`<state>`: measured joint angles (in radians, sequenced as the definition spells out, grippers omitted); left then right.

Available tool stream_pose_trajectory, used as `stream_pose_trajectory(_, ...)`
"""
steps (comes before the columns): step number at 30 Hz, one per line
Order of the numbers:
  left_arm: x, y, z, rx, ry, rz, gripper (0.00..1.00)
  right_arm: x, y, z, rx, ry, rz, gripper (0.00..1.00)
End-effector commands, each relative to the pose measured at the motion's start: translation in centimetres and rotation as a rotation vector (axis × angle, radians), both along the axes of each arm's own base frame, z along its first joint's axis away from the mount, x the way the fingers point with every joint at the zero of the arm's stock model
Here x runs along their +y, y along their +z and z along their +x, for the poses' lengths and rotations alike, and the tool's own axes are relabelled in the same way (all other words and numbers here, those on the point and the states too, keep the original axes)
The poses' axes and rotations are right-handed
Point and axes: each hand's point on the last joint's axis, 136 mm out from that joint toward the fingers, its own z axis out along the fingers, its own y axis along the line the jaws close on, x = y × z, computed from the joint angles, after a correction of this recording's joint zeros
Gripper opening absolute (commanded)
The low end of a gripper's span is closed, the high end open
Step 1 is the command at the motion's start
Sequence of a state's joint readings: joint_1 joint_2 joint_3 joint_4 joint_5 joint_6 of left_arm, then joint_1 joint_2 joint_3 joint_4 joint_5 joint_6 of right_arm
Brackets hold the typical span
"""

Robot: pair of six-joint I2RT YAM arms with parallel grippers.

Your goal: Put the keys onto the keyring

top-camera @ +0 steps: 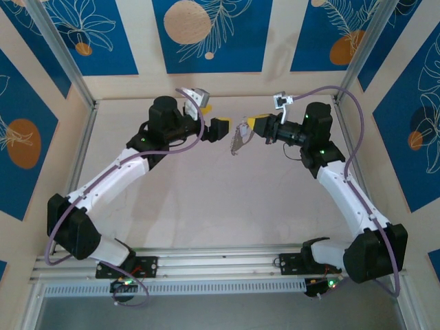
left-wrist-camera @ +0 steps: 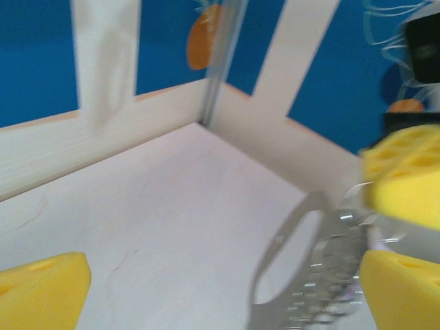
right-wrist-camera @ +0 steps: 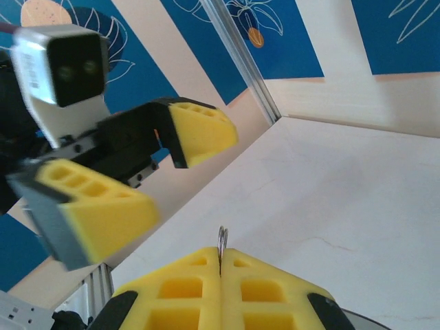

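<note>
Keyring hazard: thin dark-grey oval metal loop [left-wrist-camera: 273, 256] hangs from an edge pinch alone; a nudge could twist it loose and drop it onto the pale tabletop [top-camera: 206, 199].
Key hazard: tiny silvery metal keys [left-wrist-camera: 328, 275] fringing one edge could snag on the left gripper [right-wrist-camera: 185, 168] if it closes in carelessly, or slide off through any gap in the loop.
Right gripper [right-wrist-camera: 221, 260]: jaws pressed together on the loop's rim, a sliver of wire showing above them.
Left gripper state: jaws spread wide, holding nothing, just beside the loop.
Position: in mid-air between the two grippers, clear of the table.
Appearance: flat, elongated, motion-blurred in the left wrist view; keys too small to count.
</note>
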<state>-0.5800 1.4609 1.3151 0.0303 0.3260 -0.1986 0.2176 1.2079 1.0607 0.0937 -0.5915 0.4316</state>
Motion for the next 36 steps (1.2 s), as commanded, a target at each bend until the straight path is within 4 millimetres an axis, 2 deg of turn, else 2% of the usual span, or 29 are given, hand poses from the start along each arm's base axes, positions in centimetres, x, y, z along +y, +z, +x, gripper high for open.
stream_pose_trajectory(1,3.1,-0.4,1.8,-0.039,0.2,0.066,1.0,-0.3,1.5,-1.2,-0.068,0.025,-0.017,0.0)
stream_pose_trajectory(7,7.8,-0.5,3.6,-0.103,0.472,0.095,1.0,0.0,1.4,-1.5,-0.059,0.043,-0.002,0.0)
stream_pose_trajectory(12,9.0,-0.3,3.4,-0.152,0.503,0.153,1.0,0.3,1.2,-1.4,-0.045,0.054,0.002,0.0)
stream_pose_trajectory(19,8.9,-1.6,3.2,-0.218,0.427,0.263,1.0,0.7,0.3,-0.8,-0.016,0.063,-0.01,0.0)
stream_pose_trajectory(23,8.7,-2.2,3.7,-0.204,0.417,0.252,1.0,1.0,0.2,-0.7,-0.012,0.082,-0.022,0.0)
stream_pose_trajectory(29,8.1,-2.0,4.6,-0.217,0.41,0.196,1.0,1.7,0.7,-1.0,-0.022,0.161,-0.027,0.0)
stream_pose_trajectory(36,5.7,-1.5,2.7,-0.192,0.214,0.188,1.0,2.3,1.9,-1.9,-0.049,0.256,-0.043,0.0)
